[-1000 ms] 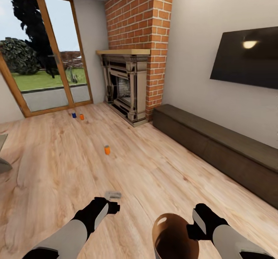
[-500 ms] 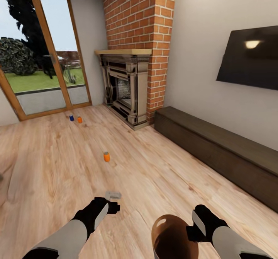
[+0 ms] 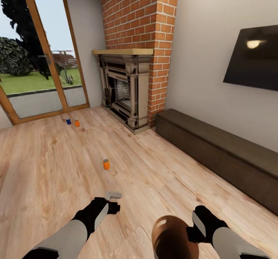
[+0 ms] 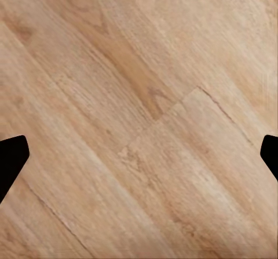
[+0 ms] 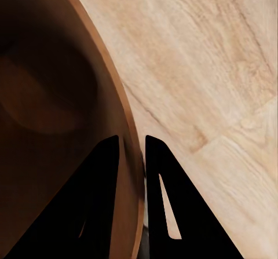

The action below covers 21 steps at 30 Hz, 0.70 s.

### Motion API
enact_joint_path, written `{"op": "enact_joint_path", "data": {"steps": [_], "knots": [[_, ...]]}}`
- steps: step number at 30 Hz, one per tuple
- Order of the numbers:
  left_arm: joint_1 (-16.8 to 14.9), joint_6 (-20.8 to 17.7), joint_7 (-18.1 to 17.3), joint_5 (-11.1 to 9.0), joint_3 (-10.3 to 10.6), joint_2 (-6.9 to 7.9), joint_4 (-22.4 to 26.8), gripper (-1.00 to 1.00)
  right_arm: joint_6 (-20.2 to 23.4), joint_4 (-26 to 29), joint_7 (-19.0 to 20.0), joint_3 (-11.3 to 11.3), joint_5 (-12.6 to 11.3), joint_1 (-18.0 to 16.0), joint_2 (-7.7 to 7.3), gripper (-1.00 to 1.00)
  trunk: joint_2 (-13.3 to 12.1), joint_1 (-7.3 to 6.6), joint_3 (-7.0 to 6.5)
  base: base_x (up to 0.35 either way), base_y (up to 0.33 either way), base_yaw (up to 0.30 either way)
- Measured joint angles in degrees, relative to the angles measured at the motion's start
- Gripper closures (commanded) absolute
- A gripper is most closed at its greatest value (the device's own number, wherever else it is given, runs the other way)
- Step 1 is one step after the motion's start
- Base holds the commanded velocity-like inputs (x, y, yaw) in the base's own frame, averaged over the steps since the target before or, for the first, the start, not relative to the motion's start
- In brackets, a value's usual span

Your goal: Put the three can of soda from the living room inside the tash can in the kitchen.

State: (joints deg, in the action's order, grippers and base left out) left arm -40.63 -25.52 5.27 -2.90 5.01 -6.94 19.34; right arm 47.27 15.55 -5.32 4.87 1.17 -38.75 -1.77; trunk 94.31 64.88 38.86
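Carrying the bin (image 3: 170,237) by its rim in the clamped right gripper (image 3: 193,230), the robot is, by my reading, on the approach to the cans. The left gripper (image 4: 139,154) hangs spread wide and empty over the floor (image 3: 58,166). One orange can (image 3: 106,164) stands nearest, ahead; the blue can (image 3: 68,121) and second orange can (image 3: 77,123) sit side by side near the glass doors (image 3: 34,58). Next comes closing in and lowering the left gripper onto the nearest can. No writing is readable.

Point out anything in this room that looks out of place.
Three cans stand loose on the wood floor: an orange can mid-room, another orange can beside a blue can near the glass doors. The bin is off the floor, its rim pinched in the right pincer.
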Motion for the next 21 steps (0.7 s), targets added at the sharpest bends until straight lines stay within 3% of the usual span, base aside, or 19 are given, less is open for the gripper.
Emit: {"op": "enact_joint_path", "data": {"steps": [12,21], "knots": [[-0.01,0.02,0.00,0.00,0.00,0.08,-0.01,-1.00,0.93,3.75,-0.16,-0.11,0.22,-0.13,-0.07,1.00,0.00,0.00,-0.01,0.339,0.145,-0.001],[-0.03,-0.04,0.06,0.13,0.00,0.12,-0.89,-1.00,5.93,6.62,-0.26,-0.12,0.35,-1.70,-0.49,1.00,0.00,0.00,0.00,0.339,0.145,0.000]]}}
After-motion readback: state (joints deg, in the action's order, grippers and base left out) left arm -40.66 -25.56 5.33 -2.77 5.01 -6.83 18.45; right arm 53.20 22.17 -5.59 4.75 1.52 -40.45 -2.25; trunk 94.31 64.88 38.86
